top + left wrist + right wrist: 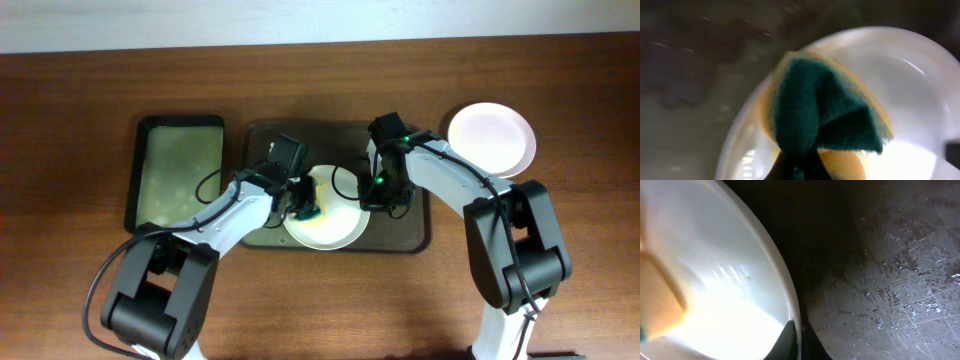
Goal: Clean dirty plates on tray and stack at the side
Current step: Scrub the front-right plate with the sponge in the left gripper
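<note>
**Step in hand (judged):** scrubbing the dirty plate point(335, 228), which lies on the tray point(408, 232).

**Findings:**
- The left gripper point(304, 207) is clamped on a green-and-yellow sponge point(825, 115), which is pressed to the plate's left inner face.
- The right gripper point(376, 193) pinches the plate's right rim and steadies it.
- A yellowish film shows on the plate floor.
- A clean-looking plate point(490, 138) sits on the table point(300, 310), right of the tray.

**Recommendation:** sweep the sponge across the whole floor under firm downward pressure. Hold the rim tight so the plate neither slides nor tips.
</note>
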Tool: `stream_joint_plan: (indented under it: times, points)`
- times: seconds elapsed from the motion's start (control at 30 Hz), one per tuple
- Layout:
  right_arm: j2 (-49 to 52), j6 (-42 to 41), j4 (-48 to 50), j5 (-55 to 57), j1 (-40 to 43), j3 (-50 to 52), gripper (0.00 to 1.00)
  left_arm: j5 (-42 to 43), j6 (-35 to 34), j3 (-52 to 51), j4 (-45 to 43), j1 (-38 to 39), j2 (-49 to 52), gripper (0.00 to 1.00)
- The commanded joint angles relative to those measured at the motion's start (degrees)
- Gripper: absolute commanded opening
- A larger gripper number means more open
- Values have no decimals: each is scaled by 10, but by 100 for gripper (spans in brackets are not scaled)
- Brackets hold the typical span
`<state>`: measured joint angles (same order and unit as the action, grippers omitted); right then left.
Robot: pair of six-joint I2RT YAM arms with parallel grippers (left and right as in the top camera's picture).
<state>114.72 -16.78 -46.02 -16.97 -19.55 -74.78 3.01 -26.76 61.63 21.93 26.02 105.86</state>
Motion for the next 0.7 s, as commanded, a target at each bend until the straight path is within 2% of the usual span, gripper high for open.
stream_joint_plan:
  times: [0.0,0.07,0.17,0.2,0.3,0.33,0.47,0.57,0.67]
  points:
    - [10,-3,-7,48,-3,7,4,-199,57,0,22,-26,-60,0]
    - [10,-3,-6,49,-3,7,4,-240,79,0,24,-26,-96,0]
    - [10,-3,-4,48,-3,7,4,-232,84,0,19,-26,-158,0]
    - [10,-3,-5,48,-3,7,4,-214,84,1,19,-26,-171,0]
    - [10,-3,-4,48,-3,7,4,-49,48,0,13,-26,-183,0]
    - [10,-6,-2,48,-3,7,4,46,9,0,13,-22,-166,0]
    - [10,-16,-2,48,-3,7,4,52,-17,0,11,-4,-99,0]
    - [10,-16,-1,48,-3,7,4,62,-63,0,-3,13,-39,0]
    - [10,-16,1,48,-3,7,4,132,-63,0,-53,26,9,0]
